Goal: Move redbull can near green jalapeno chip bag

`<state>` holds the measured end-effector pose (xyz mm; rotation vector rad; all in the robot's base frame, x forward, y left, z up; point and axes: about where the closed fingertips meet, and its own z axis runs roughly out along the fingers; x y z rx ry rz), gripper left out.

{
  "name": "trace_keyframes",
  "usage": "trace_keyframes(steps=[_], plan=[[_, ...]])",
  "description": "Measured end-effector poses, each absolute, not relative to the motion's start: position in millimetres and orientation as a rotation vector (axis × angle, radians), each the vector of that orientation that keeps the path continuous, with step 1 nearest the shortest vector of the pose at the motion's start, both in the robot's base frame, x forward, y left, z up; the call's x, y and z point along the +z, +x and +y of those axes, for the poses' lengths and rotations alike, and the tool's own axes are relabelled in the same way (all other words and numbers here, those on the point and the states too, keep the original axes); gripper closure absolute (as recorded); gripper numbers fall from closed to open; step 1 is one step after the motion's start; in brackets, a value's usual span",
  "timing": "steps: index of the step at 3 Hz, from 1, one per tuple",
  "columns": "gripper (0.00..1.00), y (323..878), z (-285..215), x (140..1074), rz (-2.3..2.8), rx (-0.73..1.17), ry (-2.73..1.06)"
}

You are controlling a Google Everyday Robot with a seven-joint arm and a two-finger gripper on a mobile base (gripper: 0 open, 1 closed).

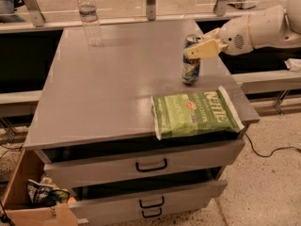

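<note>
The redbull can (191, 68) is blue and silver and stands upright over the right part of the grey cabinet top (108, 88). It is just behind the green jalapeno chip bag (195, 112). The bag lies flat at the front right corner, with its right end over the edge. My gripper (195, 46) reaches in from the right on a white arm (258, 29). Its tan fingers (204, 47) are opening around the can's upper part. I cannot tell whether the can's base touches the top.
A clear water bottle (89, 18) stands at the back left of the cabinet top. Two drawers (150, 166) below are pulled partly open. A cardboard box (28, 201) with a dark snack bag (44, 192) sits on the floor at the lower left. A railing runs behind the cabinet.
</note>
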<state>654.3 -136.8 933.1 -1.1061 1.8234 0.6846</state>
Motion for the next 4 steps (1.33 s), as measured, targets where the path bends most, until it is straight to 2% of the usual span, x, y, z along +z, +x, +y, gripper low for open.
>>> trace_keyframes(steps=[3,4], plan=[[0.13,620.9,-144.9,913.6,1.843,0.787,-1.101],[0.0,612.7,-146.5,906.9,1.852,0.806,-1.096]])
